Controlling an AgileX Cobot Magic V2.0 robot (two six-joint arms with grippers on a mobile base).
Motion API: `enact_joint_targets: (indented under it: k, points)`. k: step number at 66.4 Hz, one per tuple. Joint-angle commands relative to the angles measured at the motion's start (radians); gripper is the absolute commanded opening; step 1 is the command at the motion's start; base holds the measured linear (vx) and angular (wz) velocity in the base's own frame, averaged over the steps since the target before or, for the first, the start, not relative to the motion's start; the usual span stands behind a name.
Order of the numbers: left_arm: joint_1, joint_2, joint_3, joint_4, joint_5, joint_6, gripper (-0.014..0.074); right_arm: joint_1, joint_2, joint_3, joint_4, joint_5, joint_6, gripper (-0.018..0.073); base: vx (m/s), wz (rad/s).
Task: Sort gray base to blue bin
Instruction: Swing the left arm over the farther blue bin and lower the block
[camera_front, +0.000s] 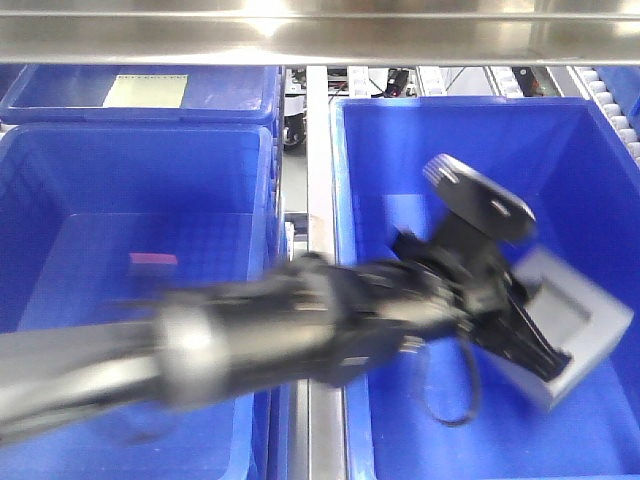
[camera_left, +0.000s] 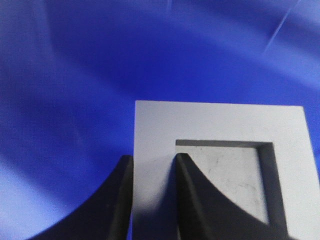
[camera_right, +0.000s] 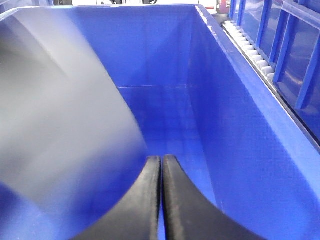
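A black robot arm reaches from the lower left across into the large, deep, bright-blue plastic bin on the right, and its left end effector is clamped on one wall of the matte gray cube-like base, one finger outside the block and the other inside its square recess. The base hangs tilted inside the blue bin, near its right wall, well above the floor. Judging from this, the carry step is almost done and the release is at hand: the next move calls for lowering the base to the bin floor and parting the fingers, then lifting clear without snagging the recess. The right end effector is pressed together with nothing between its fingers, up around the rim height of a blue bin. To the left of the blue bin, past a metal divider rail, stand another blue tub and, behind it, a labelled blue bin; a steel shelf edge runs overhead.
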Motion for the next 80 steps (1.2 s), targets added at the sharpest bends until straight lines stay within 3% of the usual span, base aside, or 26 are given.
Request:
enact_joint_targets:
  k: [1,11,27,45,56,71,80]
  points:
    - [-0.014,0.041,-0.129,-0.011,-0.003,-0.009,-0.0004,-0.003,0.018,0.002,-0.005,-0.050,-0.012,-0.0005,0.00,0.00]
    - [-0.021,0.132,-0.220,-0.011,0.080,-0.009,0.0001,-0.003,0.018,0.002,-0.005,-0.050,-0.012,-0.0005,0.00,0.00]
    - [-0.021,0.162,-0.223,-0.010,0.118,-0.009,0.0046,-0.003,0.018,0.002,-0.005,-0.050,-0.012,-0.0005,0.00,0.00]
    - [-0.021,0.162,-0.223,-0.010,0.144,-0.011,0.0255,-0.003,0.018,0.002,-0.005,-0.050,-0.012,-0.0005,0.00,0.00]
    - [-0.021,0.119,-0.223,-0.037,0.189,-0.072,0.0357,-0.003,0.018,0.002,-0.005,-0.050,-0.012,-0.0005,0.00,0.00]
    - [-0.021,0.005,-0.208,-0.028,0.231,-0.070,0.0349,-0.003,0.018,0.002,-0.005,-0.050,-0.012,-0.0005,0.00,0.00]
    - [-0.021,-0.082,-0.145,0.000,0.234,-0.066,0.0300,-0.003,0.018,0.002,-0.005,-0.050,-0.012,-0.0005,0.00,0.00]
